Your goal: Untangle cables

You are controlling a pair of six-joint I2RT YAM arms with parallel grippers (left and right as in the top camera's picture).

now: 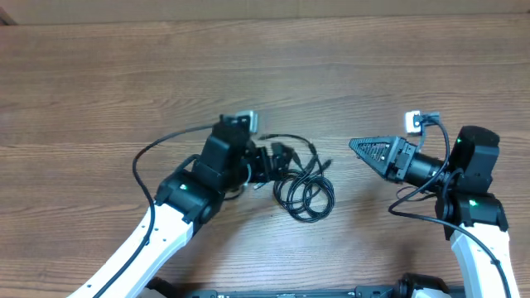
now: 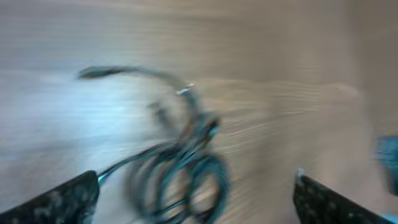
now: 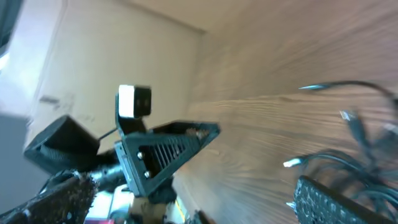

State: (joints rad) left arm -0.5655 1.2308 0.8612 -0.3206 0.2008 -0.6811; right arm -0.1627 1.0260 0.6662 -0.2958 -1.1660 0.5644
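Fingers [image 2: 56,199] of the left gripper [image 2: 196,180] are standing spread wide and pinching nothing, with the cables [image 1: 306,189] lying on the table [image 1: 124,74] just ahead of the tips, their coiled loops bunching between the two finger lines. Beyond the coil, well apart, the right gripper [image 1: 368,151] is also gaping, holding nothing and pointing back toward the bundle. The left wrist view is smearing, so exact strand positions are hard to tell. By my judgement, a blind closing here is risking several strands being caught together, tightening the tangle or dragging the whole bundle instead of freeing one cord; a plug end [image 2: 185,91] could also be snagging in a loop.
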